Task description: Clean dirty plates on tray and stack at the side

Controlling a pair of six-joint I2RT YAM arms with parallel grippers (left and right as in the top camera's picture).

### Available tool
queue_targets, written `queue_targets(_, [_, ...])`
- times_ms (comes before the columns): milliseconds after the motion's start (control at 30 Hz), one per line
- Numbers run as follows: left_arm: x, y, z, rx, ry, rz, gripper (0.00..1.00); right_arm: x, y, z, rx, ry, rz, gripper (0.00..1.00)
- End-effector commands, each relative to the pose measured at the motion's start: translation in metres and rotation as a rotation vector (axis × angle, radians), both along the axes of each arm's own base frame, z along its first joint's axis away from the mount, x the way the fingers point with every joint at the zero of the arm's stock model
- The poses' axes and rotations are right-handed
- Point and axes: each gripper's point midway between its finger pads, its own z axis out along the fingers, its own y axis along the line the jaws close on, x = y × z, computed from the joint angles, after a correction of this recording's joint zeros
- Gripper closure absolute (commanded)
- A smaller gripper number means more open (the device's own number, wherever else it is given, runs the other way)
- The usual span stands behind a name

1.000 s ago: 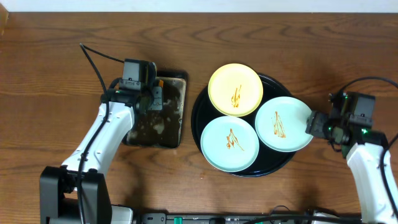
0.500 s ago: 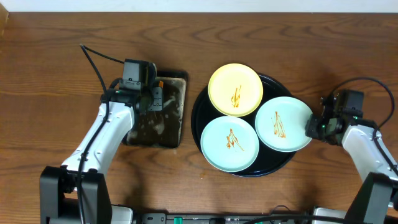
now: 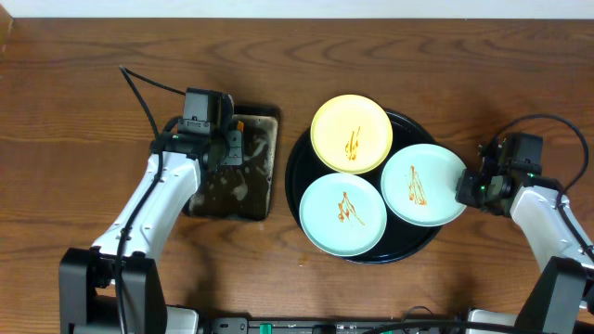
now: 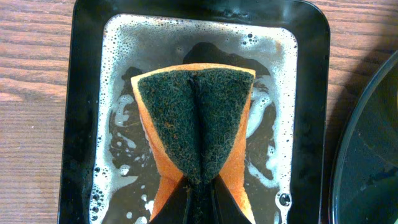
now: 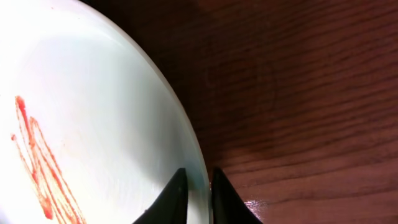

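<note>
Three dirty plates lie on the round black tray: a pale yellow plate at the back, a mint-green plate at the front and another mint-green plate on the right, each with brown sauce squiggles. My right gripper is shut on the right plate's outer rim; in the right wrist view one finger lies over the plate and one outside it, right gripper. My left gripper is shut on an orange sponge with a green scouring face, above the soapy pan.
The rectangular dark pan of foamy water stands left of the tray, a narrow strip of wood between them. The right plate overhangs the tray's right rim. Bare wooden table lies behind and to the right.
My right gripper has shifted slightly toward the right plate and its fingers have closed onto the rim. The left arm and the sponge have not moved.
</note>
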Motion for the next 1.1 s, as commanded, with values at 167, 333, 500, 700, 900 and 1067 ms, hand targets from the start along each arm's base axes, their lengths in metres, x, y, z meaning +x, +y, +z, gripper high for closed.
queue_targets(167, [0.012,-0.004,0.011,-0.022,-0.051,0.001,0.92,0.005,-0.003,0.003,-0.004,-0.011,-0.005,0.98])
queue_targets(333, [0.037,-0.008,0.037,-0.043,-0.197,0.001,0.93,0.004,-0.003,0.003,-0.004,-0.011,-0.005,0.99])
queue_targets(500, [0.05,-0.01,0.077,-0.065,-0.345,0.0,0.93,0.004,-0.003,0.003,-0.004,-0.009,-0.005,0.99])
queue_targets(700, [0.05,-0.01,0.096,-0.073,-0.401,-0.001,0.93,0.004,-0.003,0.003,-0.003,-0.008,-0.005,0.99])
queue_targets(900, [0.045,-0.009,0.089,-0.069,-0.365,0.0,0.92,0.004,-0.003,0.003,-0.003,-0.007,-0.005,0.99])
queue_targets(1067, [0.034,-0.008,0.069,-0.106,-0.263,0.07,0.93,0.004,-0.003,0.003,-0.003,-0.007,-0.004,0.99])
